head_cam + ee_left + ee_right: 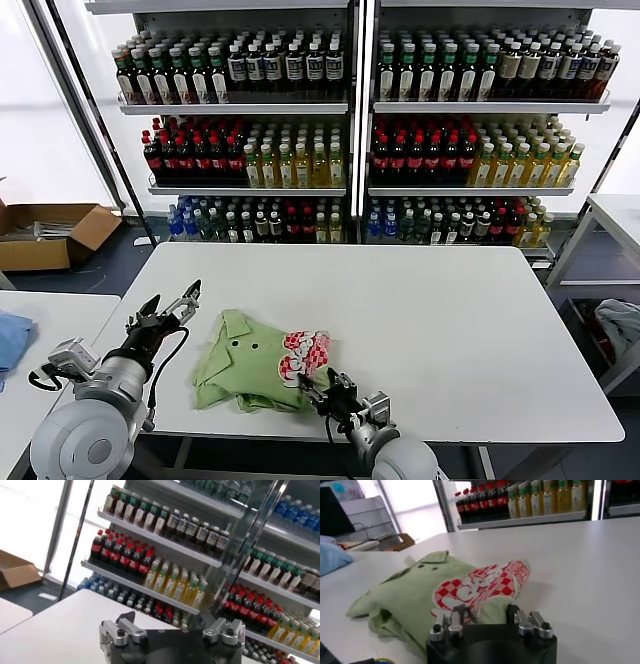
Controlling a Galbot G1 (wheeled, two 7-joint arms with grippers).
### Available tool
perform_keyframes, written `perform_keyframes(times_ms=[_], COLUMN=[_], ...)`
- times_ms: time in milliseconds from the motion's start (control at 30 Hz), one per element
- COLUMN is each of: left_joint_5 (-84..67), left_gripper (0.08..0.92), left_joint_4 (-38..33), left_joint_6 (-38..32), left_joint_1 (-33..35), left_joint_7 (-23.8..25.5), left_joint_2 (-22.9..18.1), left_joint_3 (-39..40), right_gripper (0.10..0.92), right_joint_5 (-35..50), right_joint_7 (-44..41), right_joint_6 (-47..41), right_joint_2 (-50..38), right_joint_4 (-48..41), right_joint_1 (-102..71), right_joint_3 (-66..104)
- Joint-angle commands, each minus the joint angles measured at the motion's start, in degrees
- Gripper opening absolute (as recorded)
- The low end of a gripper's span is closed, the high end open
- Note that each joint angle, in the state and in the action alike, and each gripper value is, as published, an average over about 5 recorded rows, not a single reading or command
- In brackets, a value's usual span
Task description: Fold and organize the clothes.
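The shirt (252, 365) lies crumpled near the tabletop (440, 330) front edge; soft, light, best pinched at a hem. Right gripper (322, 392) at its near edge, fingers partly closed; left gripper (172, 305) spread, beside it

The shirt (250, 365) lies on the table (450, 330), in its near left part, close to the near edge. The left gripper (172, 307) is just left of the shirt, above the table's left edge. The right gripper (322, 386) is at the shirt's near right corner, by the table's near edge. Far behind the table stand shelves (350, 105) holding rows of bottles (240, 160). A box (50, 232) sits on the floor at far left. A second table (50, 320) stands left of the first, with a cloth (12, 338) on its left part. Another table (615, 215) stands at far right.
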Motion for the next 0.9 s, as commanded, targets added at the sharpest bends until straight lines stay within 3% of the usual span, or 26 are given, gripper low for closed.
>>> perform_keyframes(times_ms=[33,333,500,633,900], left_joint_5=[0.94,0.96,1.03,1.16,1.11], left_gripper=[0.823,0.823,0.823,0.823,0.823], left_joint_4=[-1.22,-1.61,-1.55,-1.49,-1.58], left_joint_6=[0.42,0.41,0.42,0.43,0.43], left_joint_1=[1.86,3.12,3.0,2.68,2.86], left_joint_7=[0.73,0.75,0.72,0.65,0.64], left_joint_2=[-1.03,-2.25,-3.65,-4.28,-4.36], left_joint_3=[-2.54,-2.61,-1.17,0.16,1.31], right_gripper=[0.473,0.214,0.154,0.195,0.426], right_joint_5=[-7.58,-8.52,-7.9,-7.69,-7.69], right_joint_7=[-6.35,-13.77,-12.49,-11.46,-3.23], right_joint_6=[-1.77,0.79,2.21,4.35,7.82], right_joint_2=[-3.69,-20.4,-23.75,-22.79,-16.62], right_joint_4=[0.46,7.32,9.08,12.08,13.58], right_joint_1=[2.71,-3.12,-9.54,-14.58,-15.47], right_joint_3=[0.93,15.95,24.24,29.97,29.8])
